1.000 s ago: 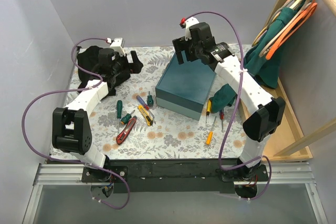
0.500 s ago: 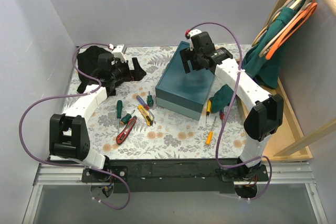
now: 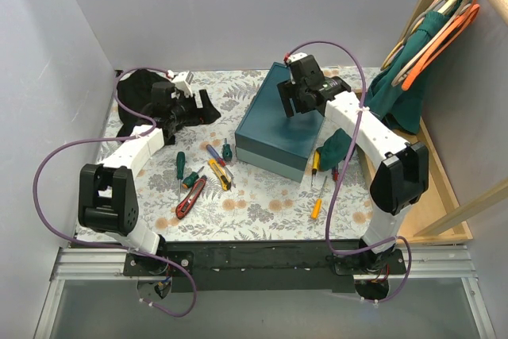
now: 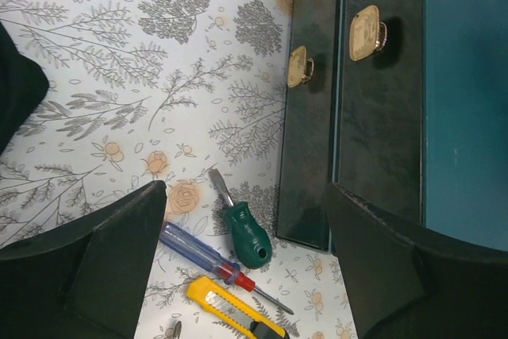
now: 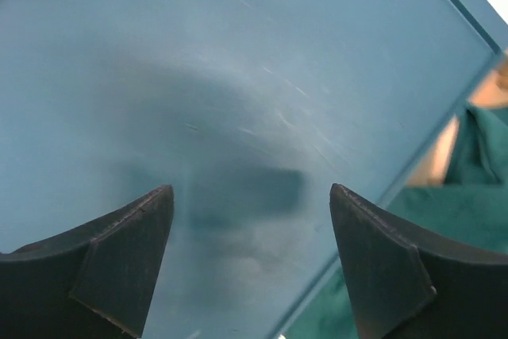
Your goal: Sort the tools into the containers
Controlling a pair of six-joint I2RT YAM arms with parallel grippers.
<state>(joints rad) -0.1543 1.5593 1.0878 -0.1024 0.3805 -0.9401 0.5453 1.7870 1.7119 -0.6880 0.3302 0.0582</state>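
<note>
I see the floral counter (image 3: 262, 204) with the dark teal box (image 3: 278, 129) sitting right of centre toward the back, lid down. Black cloth (image 3: 139, 89) is bunched in the back left corner, and a teal cloth (image 3: 340, 144) lies against the box's right side. My right end effector (image 5: 251, 192) is over the box lid with its jaws spread wide and nothing in them; only its shadow falls on the lid. My left end effector (image 4: 246, 190) is above the counter left of the box, also wide open and empty. Left of the box there's a loose group of tools: red utility knife (image 3: 190, 198), yellow utility knife (image 3: 220, 174), green screwdriver (image 3: 180, 166), blue-handled screwdriver (image 4: 198, 248) and a stubby green screwdriver (image 4: 248, 236), the last lying just beside the box's near corner. Right of the box's front there's an orange screwdriver (image 3: 317, 208), and a red-handled one (image 3: 335, 174) beside the teal cloth. Two small pale latches (image 4: 365, 32) show on the box's side wall.
</note>
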